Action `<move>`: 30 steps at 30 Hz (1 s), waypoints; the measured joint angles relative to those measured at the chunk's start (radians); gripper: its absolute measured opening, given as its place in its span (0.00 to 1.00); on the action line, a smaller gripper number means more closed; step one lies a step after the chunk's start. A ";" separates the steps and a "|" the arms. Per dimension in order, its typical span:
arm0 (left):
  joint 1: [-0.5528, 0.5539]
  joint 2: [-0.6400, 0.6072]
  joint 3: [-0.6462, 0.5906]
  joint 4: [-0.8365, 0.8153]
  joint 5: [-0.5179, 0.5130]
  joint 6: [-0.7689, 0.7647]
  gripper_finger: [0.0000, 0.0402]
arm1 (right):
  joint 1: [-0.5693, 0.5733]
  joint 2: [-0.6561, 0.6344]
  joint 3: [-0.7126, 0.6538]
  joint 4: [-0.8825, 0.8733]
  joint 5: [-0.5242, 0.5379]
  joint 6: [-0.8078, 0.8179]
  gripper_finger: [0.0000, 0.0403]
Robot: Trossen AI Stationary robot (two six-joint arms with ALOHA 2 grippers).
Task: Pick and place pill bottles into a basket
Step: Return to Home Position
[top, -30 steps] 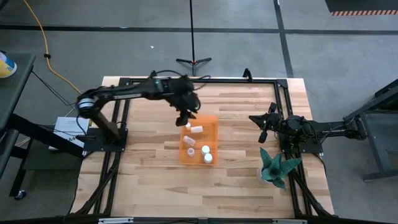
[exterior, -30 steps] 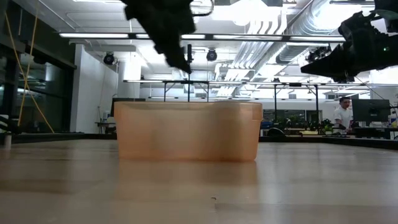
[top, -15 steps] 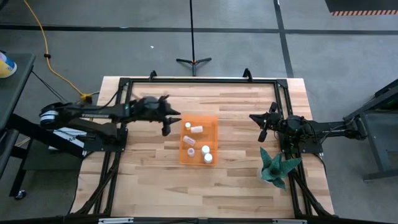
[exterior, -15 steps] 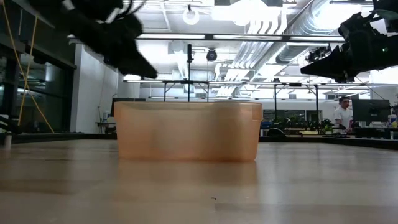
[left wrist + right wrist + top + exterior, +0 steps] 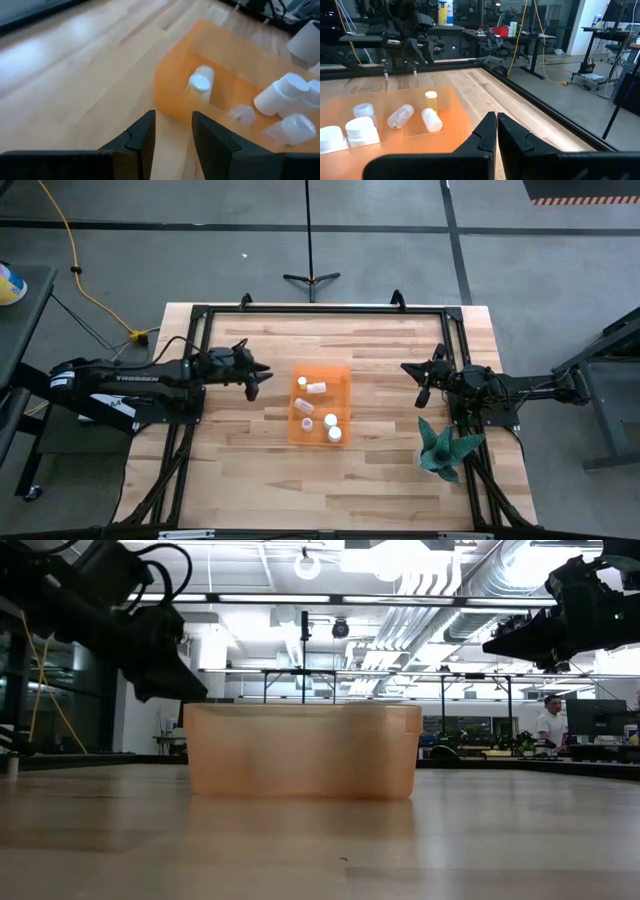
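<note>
The orange basket [image 5: 320, 405] stands mid-table and holds several pill bottles with white caps [image 5: 331, 421]; some stand upright, some lie on their sides [image 5: 431, 120]. A yellowish bottle [image 5: 431, 100] stands upright near the basket's far left corner. My left gripper [image 5: 255, 376] hovers open and empty left of the basket; its wrist view [image 5: 173, 132] looks at the basket's wall [image 5: 172, 100]. My right gripper [image 5: 421, 385] is shut and empty, held above the table right of the basket [image 5: 395, 127].
A teal spiky plant [image 5: 445, 446] stands at the table's right side, near my right arm. A black frame [image 5: 320, 310] runs around the table. In the low view the basket [image 5: 300, 750] sits mid-picture, with bare wood in front.
My left gripper has drawn back from above the basket's far left corner toward the table's left edge and has come lower. It now hovers beside the basket. The bottles in the basket have stayed put.
</note>
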 joint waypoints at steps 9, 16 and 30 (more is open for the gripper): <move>0.000 0.005 -0.006 -0.015 0.076 -0.134 0.40 | 0.000 0.000 0.000 0.040 -0.019 0.000 0.02; -0.100 0.009 -0.006 0.197 0.065 0.219 0.40 | 0.000 0.000 0.000 0.028 -0.022 0.001 0.02; -0.286 -0.260 -0.142 0.324 -0.087 0.330 0.06 | 0.000 0.000 0.000 0.007 -0.336 -0.028 0.02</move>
